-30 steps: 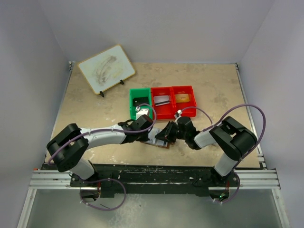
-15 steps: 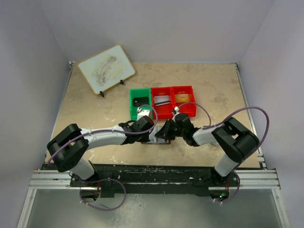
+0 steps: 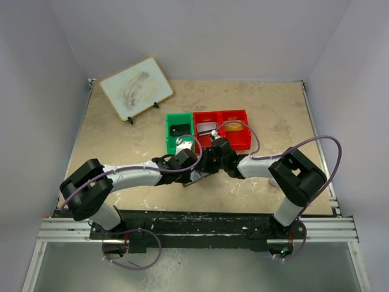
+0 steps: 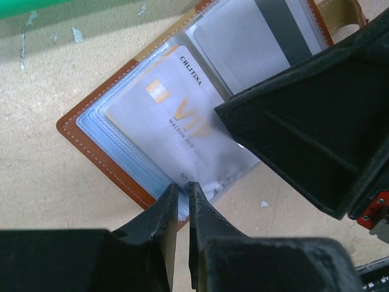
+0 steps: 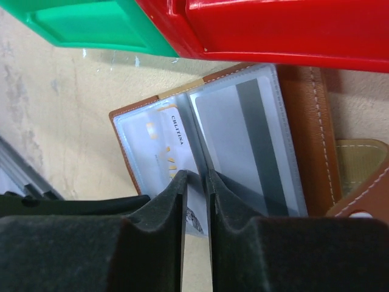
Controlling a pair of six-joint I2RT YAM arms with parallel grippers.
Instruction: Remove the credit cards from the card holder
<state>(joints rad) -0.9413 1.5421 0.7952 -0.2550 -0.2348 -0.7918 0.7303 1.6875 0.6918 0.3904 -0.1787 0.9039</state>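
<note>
The brown card holder point(image 3: 194, 180) lies open on the table between both grippers. In the left wrist view its brown edge point(image 4: 91, 149) frames clear sleeves holding a white VIP card point(image 4: 176, 115) and a grey-striped card point(image 4: 255, 36). My left gripper point(image 4: 182, 191) is shut on the near edge of the sleeves by the VIP card. My right gripper point(image 5: 196, 177) is shut on the sleeves at the middle fold, between the VIP card point(image 5: 159, 152) and the striped card point(image 5: 243, 140). The side tab point(image 5: 358, 182) shows at the right. The two grippers point(image 3: 193, 169) point(image 3: 208, 163) nearly touch.
A green bin point(image 3: 179, 131) and two joined red bins point(image 3: 222, 129) stand just behind the card holder, holding small items. In the right wrist view the green bin point(image 5: 91, 24) and red bin point(image 5: 285, 30) are close above the holder. A white board on a stand point(image 3: 137, 88) is at the back left.
My right gripper has swung left and toward the bins, turning the card holder. The left gripper has stayed at the holder's left side.
</note>
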